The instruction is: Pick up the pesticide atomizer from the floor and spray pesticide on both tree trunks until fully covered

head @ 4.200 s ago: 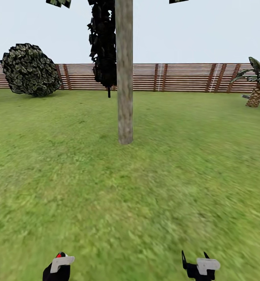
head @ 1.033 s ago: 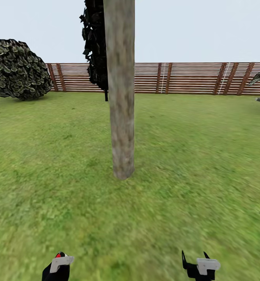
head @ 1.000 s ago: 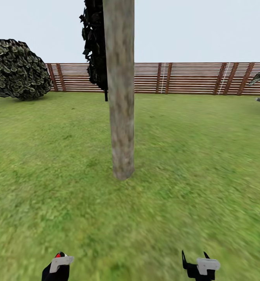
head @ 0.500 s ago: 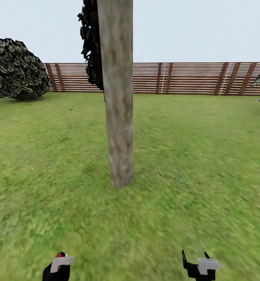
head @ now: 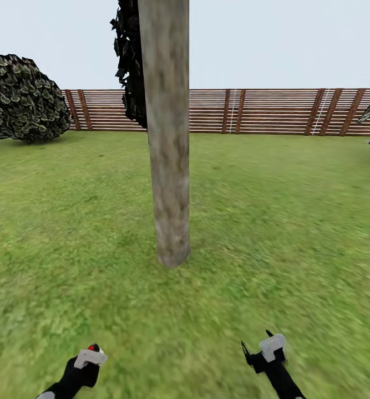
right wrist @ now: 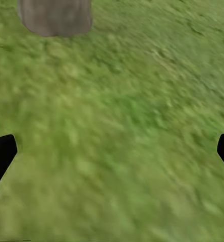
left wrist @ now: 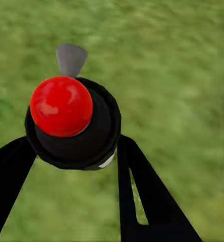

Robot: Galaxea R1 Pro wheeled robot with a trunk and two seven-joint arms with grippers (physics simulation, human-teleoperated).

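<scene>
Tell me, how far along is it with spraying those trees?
Done: the atomizer, black with a red cap, is off the grass and gripped in the left hand. In hand: the robot faces one tree trunk; the right hand is open and empty. Left: no white specks show on the trunk, so spraying it, and the second tree, looks undone.

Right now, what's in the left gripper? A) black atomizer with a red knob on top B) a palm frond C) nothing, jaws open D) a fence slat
A: the left gripper has its fingers closed around the black atomizer with the red knob, over grass.
</scene>
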